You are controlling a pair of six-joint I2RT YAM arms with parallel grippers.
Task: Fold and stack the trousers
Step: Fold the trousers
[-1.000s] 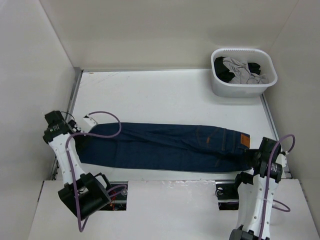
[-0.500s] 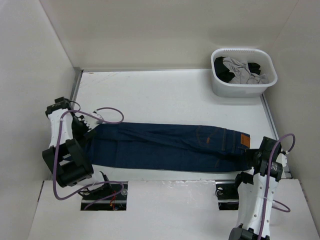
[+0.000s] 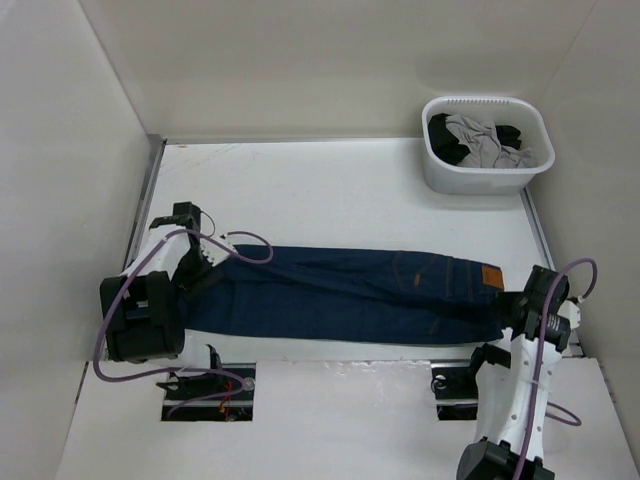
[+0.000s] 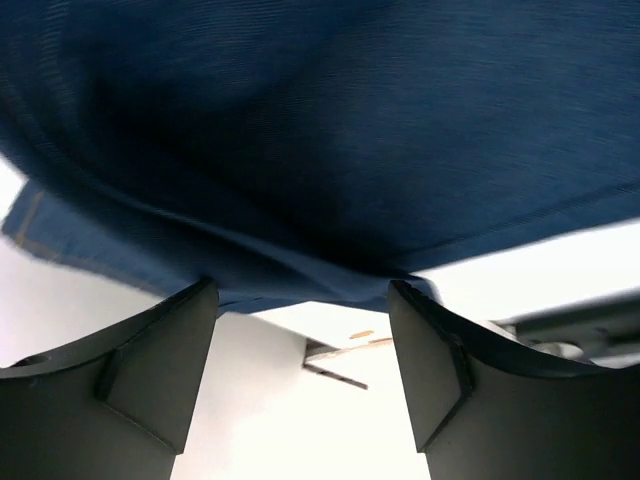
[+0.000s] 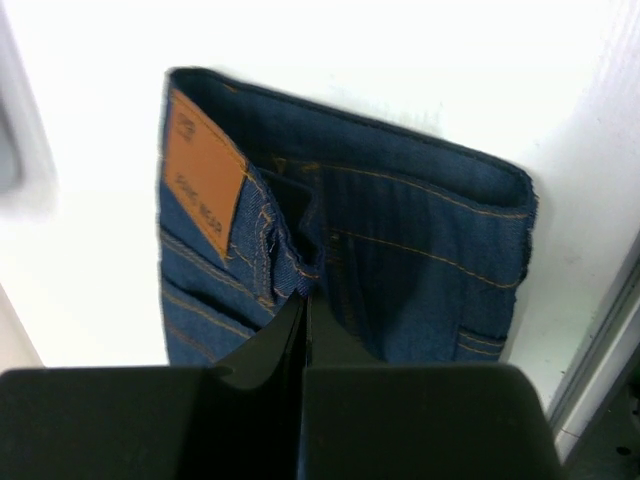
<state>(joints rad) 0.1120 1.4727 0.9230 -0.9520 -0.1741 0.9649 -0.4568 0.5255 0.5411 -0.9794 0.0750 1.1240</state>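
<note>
Trousers (image 3: 340, 295) lie flat — only wrist views show left jaws apart, right jaws together at waistband

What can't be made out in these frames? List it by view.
- Top view: the leg ends of the trousers, covered by the left arm.
- Left wrist view: trousers blurred, cut off at top and sides; which part, unclear.
- Right wrist view: whether the shut right gripper pinches cloth, hidden by its own body; patch lettering too small.
- Top view: the clothes in the basket, piled and too small to identify.
</note>
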